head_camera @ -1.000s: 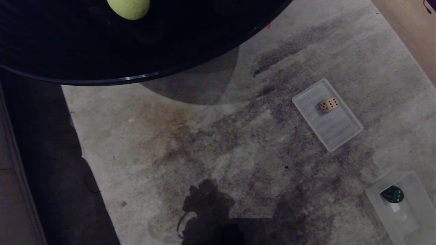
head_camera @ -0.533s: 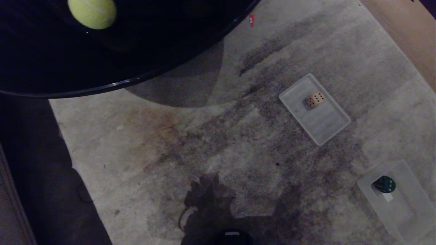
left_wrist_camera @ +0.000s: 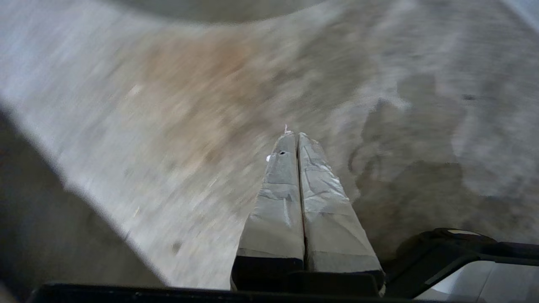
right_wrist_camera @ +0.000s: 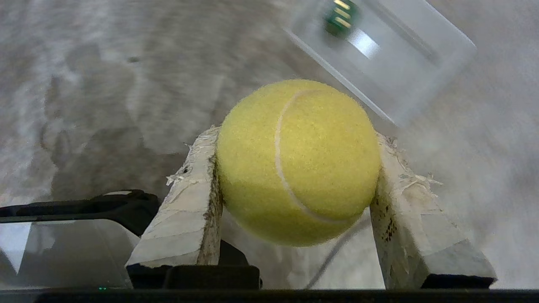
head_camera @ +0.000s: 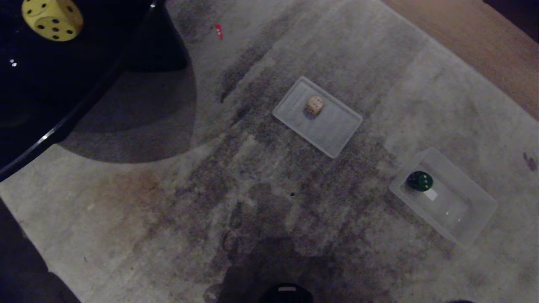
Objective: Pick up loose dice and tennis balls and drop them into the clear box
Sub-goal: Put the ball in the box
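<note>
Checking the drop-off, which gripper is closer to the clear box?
Right. The right gripper, holding a tennis ball, has the clear box just ahead; the left gripper faces bare carpet.

A fuzzy, matt felt nap with 1 smooth pale seam is shown on the tennis ball (right_wrist_camera: 297, 162), which is pressed between fingers (right_wrist_camera: 185, 210) wrapped in creased, fraying pale tape, as are the fingers (left_wrist_camera: 290, 202) of the other gripper. The clear box (head_camera: 467, 219) and the flat ribbed panel (head_camera: 337, 130) are seen as translucent, slightly frosted plastic, while the table top (head_camera: 50, 97) is rendered as glossy black. The carpet (head_camera: 210, 202) is seen as matt, rough-piled and stained.
</note>
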Motion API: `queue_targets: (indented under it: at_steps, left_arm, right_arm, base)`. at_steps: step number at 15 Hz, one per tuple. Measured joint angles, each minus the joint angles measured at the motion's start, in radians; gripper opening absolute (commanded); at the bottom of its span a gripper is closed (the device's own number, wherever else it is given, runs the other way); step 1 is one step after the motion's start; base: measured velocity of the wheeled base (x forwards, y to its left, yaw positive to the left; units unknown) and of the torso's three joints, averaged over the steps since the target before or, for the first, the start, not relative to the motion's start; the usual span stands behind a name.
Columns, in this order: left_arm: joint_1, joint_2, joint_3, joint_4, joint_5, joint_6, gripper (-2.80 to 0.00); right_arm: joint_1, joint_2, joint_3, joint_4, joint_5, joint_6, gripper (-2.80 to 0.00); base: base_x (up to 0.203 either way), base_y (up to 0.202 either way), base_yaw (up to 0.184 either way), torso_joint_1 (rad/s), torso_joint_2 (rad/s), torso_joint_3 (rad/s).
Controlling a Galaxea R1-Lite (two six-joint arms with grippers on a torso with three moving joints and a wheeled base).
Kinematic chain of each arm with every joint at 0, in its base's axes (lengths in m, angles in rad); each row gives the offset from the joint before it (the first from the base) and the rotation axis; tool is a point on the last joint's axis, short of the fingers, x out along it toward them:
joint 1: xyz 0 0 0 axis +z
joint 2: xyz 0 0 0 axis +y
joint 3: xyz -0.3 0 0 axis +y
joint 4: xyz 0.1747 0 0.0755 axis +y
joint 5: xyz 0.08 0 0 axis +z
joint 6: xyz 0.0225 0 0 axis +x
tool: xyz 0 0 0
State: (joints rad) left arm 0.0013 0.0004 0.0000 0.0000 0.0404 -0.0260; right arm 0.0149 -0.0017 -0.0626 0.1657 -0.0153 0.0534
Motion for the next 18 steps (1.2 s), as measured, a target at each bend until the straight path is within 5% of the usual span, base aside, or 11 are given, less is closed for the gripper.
queue_targets:
  at_steps: [4, 18]
  left_arm:
    - [0.000, 0.000, 0.000, 0.000, -0.004, 0.002, -2.80]
    - [0.000, 0.000, 0.000, -0.002, -0.004, 0.008, -2.80]
  right_arm:
    - [0.000, 0.000, 0.000, 0.000, 0.000, -0.002, -2.80]
    - [0.000, 0.001, 0.000, 0.000, 0.005, -0.003, -2.80]
  base:
    - [0.002, 0.011, -0.131, 0.002, 0.00, 0.003]
    - [0.000, 0.000, 0.000, 0.001, 0.00, -0.145]
